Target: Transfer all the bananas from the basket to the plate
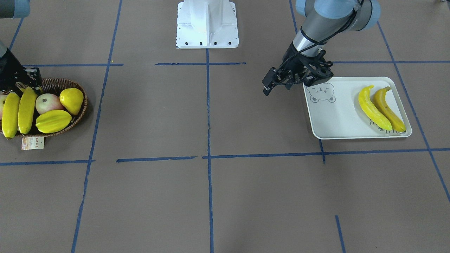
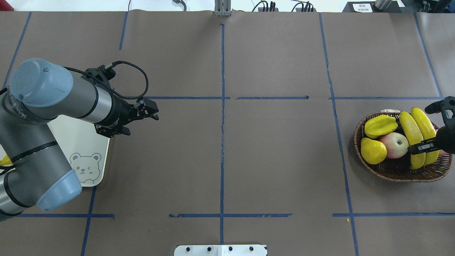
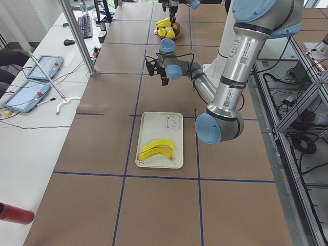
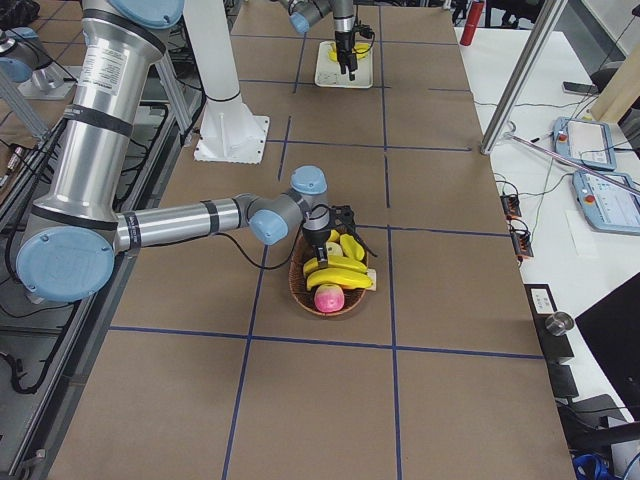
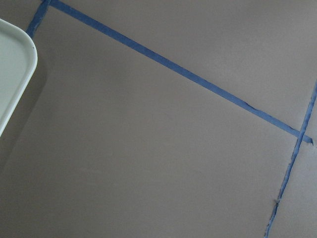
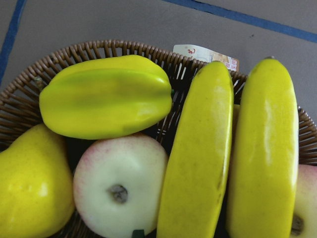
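Roughly half done: two bananas (image 1: 373, 107) lie on the plate (image 1: 337, 119), and two more (image 6: 198, 158) wait in the basket (image 1: 83, 112).

**Handling (judged).** The skins look smooth and glossy, with even colour, so they are probably firm and light. They look stiff enough not to sag when lifted by the middle, and slippery under hard pads. The best hold is at mid-length, pinching across the narrow width where the body is fattest. A grip near a tip would let the fruit swing. The basket pair lie flank to flank with hardly any gap, so a finger has to slip between them or take the outer side.

**Axis.**
- The basket pair lie parallel at the basket's end nearest the table's right edge. Their long axes run across the basket's short width, from the robot-side rim to the far rim.
- Their far tips rest at the rim near the paper tag (image 1: 32, 143).
- The inner one lies against the apple (image 6: 119, 188) and the starfruit (image 6: 106, 101). The pear (image 1: 71, 100) is well apart from it.
- The plate pair lie nested along the plate's outer short edge, slanting toward its far corner.

**Grippers.**
- The right gripper (image 2: 423, 145) hangs over the basket pair. Its jaws are about half open. Whether they are moving cannot be told, and nothing shows as clamped.
- The left gripper (image 2: 147, 111) is off the plate's inner edge over bare table, carrying nothing. Its jaws are wide open.
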Motion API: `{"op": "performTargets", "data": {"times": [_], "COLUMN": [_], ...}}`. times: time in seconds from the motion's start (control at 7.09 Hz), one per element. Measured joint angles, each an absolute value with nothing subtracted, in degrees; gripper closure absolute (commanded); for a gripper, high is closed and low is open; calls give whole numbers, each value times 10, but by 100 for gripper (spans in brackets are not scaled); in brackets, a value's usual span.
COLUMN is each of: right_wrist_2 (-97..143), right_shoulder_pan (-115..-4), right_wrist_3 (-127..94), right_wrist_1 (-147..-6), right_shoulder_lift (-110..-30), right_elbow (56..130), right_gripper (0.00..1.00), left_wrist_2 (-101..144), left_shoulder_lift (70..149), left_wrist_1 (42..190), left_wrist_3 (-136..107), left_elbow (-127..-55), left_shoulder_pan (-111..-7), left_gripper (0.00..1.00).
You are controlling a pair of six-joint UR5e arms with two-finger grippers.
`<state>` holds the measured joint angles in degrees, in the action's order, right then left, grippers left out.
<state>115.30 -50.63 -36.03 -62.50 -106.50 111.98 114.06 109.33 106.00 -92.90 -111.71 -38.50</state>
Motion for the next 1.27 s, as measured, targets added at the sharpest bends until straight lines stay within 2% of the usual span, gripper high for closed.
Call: {"op": "performTargets", "data": {"times": [0.28,0.71,1.27], "right_wrist_2": [1157,1169,1274], "right_shoulder_pan": [-506,-510,-598], "right_wrist_3": [-360,-359,-356], "right_wrist_1": [-625,-625,-624], "right_shoulder_lift": [-1064,-1064,-1072], "right_elbow": [1121,1134,1225], "right_gripper": [95,98,97], "left_wrist_2": [1141,1141,1141], "left_shoulder_lift": [1093,1093,1094], "left_wrist_1": [1060,1060,1060], "left_wrist_3": [-929,-929,-929], "left_elbow": [-1117,-1117,-1116], "left_shoulder_pan": [-384,-384,-379], "left_gripper": [0,0,0]}}
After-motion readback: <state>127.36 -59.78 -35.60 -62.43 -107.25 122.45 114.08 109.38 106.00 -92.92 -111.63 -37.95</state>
